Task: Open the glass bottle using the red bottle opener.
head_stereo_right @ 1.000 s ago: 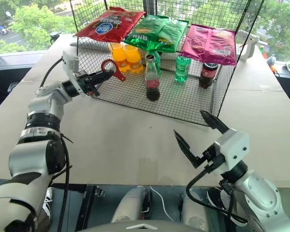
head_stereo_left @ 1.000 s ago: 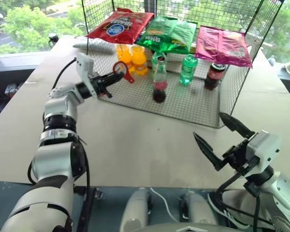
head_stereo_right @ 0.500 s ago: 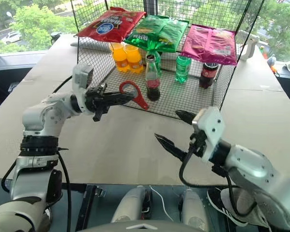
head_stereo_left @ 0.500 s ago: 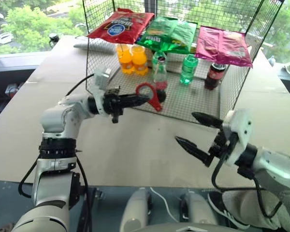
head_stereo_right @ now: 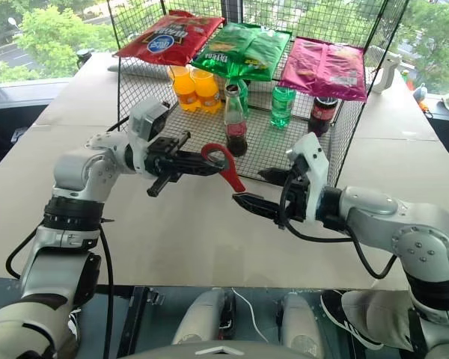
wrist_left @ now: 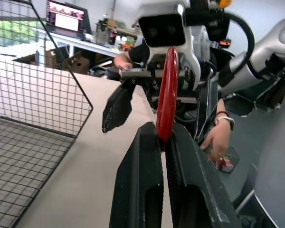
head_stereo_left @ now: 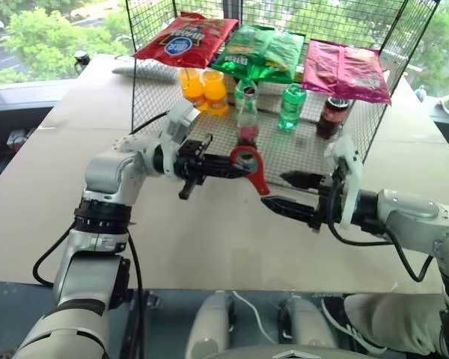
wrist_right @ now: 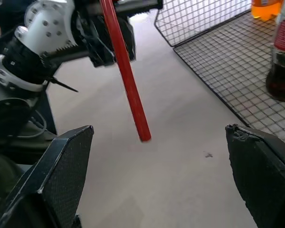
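Left eye view: two green bottles (head_stereo_left: pixel 292 105)

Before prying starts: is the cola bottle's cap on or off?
On. The bottle stands upright in the wire basket with its small cap on the neck; the opener is apart from it.

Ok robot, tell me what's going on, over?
Left gripper shut on red bottle opener, held above the table. Right gripper open, pointing toward it. Glass bottle capped, standing in the wire basket. Nothing between them.
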Robot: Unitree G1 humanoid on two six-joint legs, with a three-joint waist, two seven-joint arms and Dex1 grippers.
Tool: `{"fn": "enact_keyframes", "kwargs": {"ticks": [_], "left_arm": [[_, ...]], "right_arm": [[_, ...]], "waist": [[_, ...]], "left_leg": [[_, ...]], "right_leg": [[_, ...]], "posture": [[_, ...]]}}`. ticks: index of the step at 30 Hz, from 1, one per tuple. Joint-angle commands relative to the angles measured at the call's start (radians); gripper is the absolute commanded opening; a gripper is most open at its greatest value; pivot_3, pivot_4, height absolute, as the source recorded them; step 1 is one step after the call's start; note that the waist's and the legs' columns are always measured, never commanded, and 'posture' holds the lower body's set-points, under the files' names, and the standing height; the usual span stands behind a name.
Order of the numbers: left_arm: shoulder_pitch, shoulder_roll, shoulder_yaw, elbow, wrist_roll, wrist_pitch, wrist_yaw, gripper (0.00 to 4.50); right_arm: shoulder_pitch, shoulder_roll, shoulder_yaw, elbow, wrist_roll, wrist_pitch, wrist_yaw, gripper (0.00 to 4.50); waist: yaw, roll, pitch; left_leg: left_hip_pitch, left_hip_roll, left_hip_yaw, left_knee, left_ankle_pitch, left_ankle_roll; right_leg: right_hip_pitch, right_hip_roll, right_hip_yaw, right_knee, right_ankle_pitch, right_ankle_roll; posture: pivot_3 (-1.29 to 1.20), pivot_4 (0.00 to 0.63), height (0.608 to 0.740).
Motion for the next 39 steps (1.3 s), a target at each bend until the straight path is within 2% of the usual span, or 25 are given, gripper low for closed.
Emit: {"fn": "enact_keyframes", "kwargs": {"ticks": [1, 8, 19, 23, 27, 28, 30, 39], "left_arm": [[-0.043, 0.034, -0.041, 0.03, -0.019, -0.082, -0.016, 0.05], [-0.069, 0.049, -0.094, 0.059, -0.064, -0.127, -0.016, 0.05], [-0.083, 0.057, -0.134, 0.061, -0.095, -0.146, -0.016, 0.05], [-0.084, 0.047, -0.136, 0.066, -0.087, -0.154, -0.016, 0.0], [-0.083, 0.04, -0.136, 0.068, -0.08, -0.158, -0.016, 0.0], [-0.082, 0.037, -0.136, 0.069, -0.078, -0.159, -0.016, 0.0], [-0.082, 0.03, -0.132, 0.072, -0.069, -0.163, -0.016, 0.0], [-0.077, 0.025, -0.131, 0.086, -0.048, -0.164, -0.016, 0.0]], "right_arm": [[-0.067, 0.005, 0.01, 0.016, 0.106, 0.012, -0.025, 4.5], [-0.116, 0.002, 0.063, 0.052, 0.145, 0.038, -0.049, 4.5], [-0.157, 0.05, 0.116, 0.128, 0.039, 0.049, -0.01, 4.5], [-0.166, 0.087, 0.14, 0.141, 0.007, 0.055, -0.007, 3.26], [-0.162, 0.122, 0.156, 0.151, -0.036, 0.058, 0.0, 1.28], [-0.161, 0.131, 0.158, 0.158, -0.047, 0.061, -0.004, 1.05], [-0.152, 0.143, 0.157, 0.166, -0.075, 0.06, -0.003, 0.12], [-0.136, 0.136, 0.132, 0.163, -0.131, 0.074, 0.045, 0.04]], "waist": [[0.0, 0.0, 0.0], [0.002, 0.0, 0.0], [0.001, 0.0, 0.0], [0.0, 0.001, 0.0], [0.001, 0.001, 0.001], [0.001, 0.001, 0.001], [0.0, 0.001, 0.001], [0.0, 0.001, 0.001]], "left_leg": [[0.0, 0.0, 0.0, 0.0, 0.0, 0.0], [-0.003, 0.0, 0.0, 0.0, -0.001, 0.001], [-0.003, 0.0, 0.0, 0.0, -0.001, 0.001], [-0.003, 0.0, 0.0, 0.0, -0.001, 0.001], [-0.004, 0.0, 0.0, 0.0, -0.001, 0.001], [-0.004, 0.0, 0.0, 0.0, -0.001, 0.001], [-0.004, 0.0, 0.0, 0.0, -0.001, 0.001], [-0.004, 0.0, 0.0, 0.0, -0.001, 0.001]], "right_leg": [[0.0, 0.0, 0.0, 0.0, 0.0, 0.0], [-0.001, -0.001, 0.0, -0.001, 0.0, 0.0], [-0.002, 0.0, 0.0, -0.002, 0.0, 0.0], [-0.002, 0.0, 0.0, -0.002, 0.0, 0.0], [-0.002, 0.0, 0.0, -0.001, 0.0, 0.0], [-0.002, 0.0, 0.0, -0.002, 0.0, 0.0], [-0.002, 0.0, 0.0, -0.002, 0.0, 0.0], [-0.004, 0.0, 0.0, -0.002, 0.0, 0.0]], "posture": [[0.0, 0.15, 0.74], [0.0, 0.15, 0.74], [0.0, 0.15, 0.74], [0.0, 0.15, 0.74], [0.0, 0.15, 0.74], [0.0, 0.15, 0.74], [0.0, 0.15, 0.74], [0.0, 0.15, 0.74]]}}
